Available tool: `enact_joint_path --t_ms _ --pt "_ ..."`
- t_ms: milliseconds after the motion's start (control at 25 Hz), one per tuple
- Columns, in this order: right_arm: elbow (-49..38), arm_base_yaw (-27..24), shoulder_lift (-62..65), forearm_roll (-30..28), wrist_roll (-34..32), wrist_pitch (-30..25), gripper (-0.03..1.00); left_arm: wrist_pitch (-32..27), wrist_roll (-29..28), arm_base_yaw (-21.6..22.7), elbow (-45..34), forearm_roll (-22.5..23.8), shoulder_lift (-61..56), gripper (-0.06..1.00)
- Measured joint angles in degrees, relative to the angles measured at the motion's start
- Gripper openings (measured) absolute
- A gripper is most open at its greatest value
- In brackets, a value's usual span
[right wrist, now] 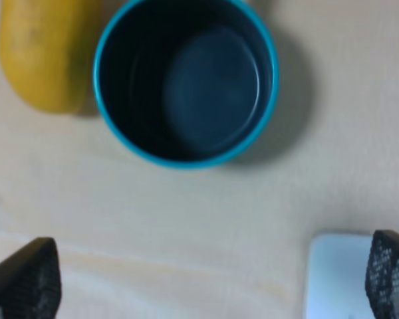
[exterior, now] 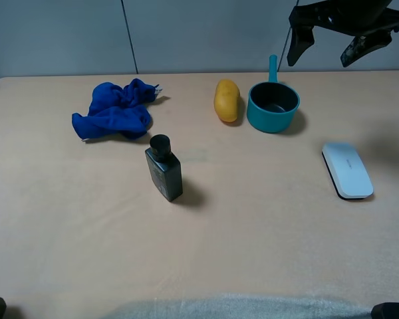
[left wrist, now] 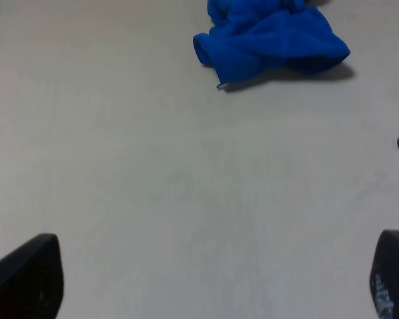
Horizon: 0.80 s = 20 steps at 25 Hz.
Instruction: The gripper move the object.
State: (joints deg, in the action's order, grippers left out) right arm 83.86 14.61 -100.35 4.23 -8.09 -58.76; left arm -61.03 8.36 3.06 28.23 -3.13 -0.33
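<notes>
The teal saucepan [exterior: 273,106] stands upright on the table at the back, right of centre, its straight handle [exterior: 272,67] pointing away toward the wall. Its dark inside is empty in the right wrist view [right wrist: 186,80]. My right gripper [exterior: 327,53] hangs open and empty high above the table, up and to the right of the pan, fingers spread wide [right wrist: 206,279]. My left gripper [left wrist: 216,276] is open and empty over bare table, with only its fingertips [left wrist: 26,279] showing.
A yellow potato-shaped thing [exterior: 227,100] lies just left of the pan, nearly touching it. A black bottle [exterior: 163,169] stands left of centre. A crumpled blue cloth [exterior: 114,110] lies at back left. A white flat case [exterior: 346,170] lies at right.
</notes>
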Motion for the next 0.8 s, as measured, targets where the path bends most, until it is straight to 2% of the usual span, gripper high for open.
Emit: enact_joint_path --t_ms 520,800 --pt "0.0 0.0 9.37 2.04 1.43 -10.07 0.69 0.0 0.0 0.0 0.0 0.0 0.0 0.93" --pt "-0.94 0.0 15.55 2.29 2.06 -10.83 0.69 0.0 0.0 0.0 0.0 0.0 0.0 0.93"
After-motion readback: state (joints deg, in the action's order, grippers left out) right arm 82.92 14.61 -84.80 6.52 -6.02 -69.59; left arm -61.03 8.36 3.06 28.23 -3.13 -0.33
